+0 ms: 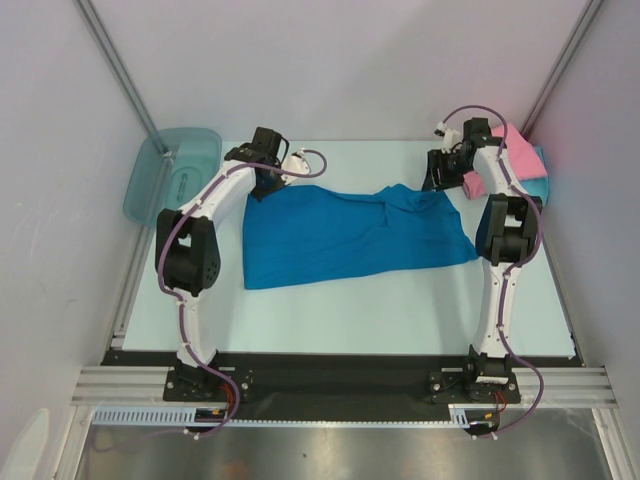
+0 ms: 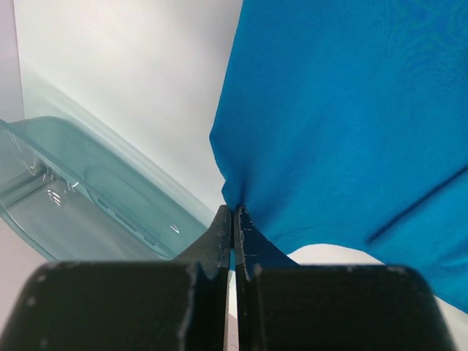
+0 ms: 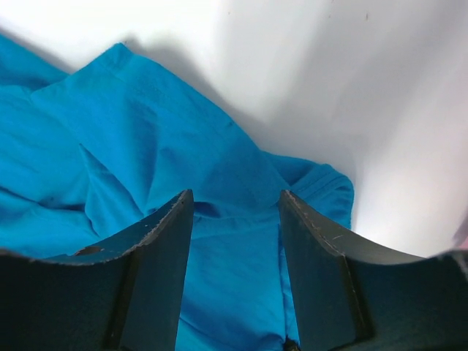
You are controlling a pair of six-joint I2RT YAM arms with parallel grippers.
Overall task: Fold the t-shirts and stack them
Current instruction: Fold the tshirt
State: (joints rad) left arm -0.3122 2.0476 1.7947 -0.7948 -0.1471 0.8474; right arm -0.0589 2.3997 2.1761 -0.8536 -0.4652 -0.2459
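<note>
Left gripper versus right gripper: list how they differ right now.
The left gripper is shut; the right gripper stands open. The left gripper pinches an edge of the blue t-shirt; the right gripper only straddles a rumpled part of it, unclamped. The left gripper is beside the teal bin, the right gripper near the pink t-shirt. Both are at the blue t-shirt's far edge.

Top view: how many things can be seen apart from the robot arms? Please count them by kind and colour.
Blue t-shirt: 1
Pink t-shirt: 1
Turquoise t-shirt: 1 (only an edge shows next to the pink one)
Plastic bin: 1
Total: 4
</note>
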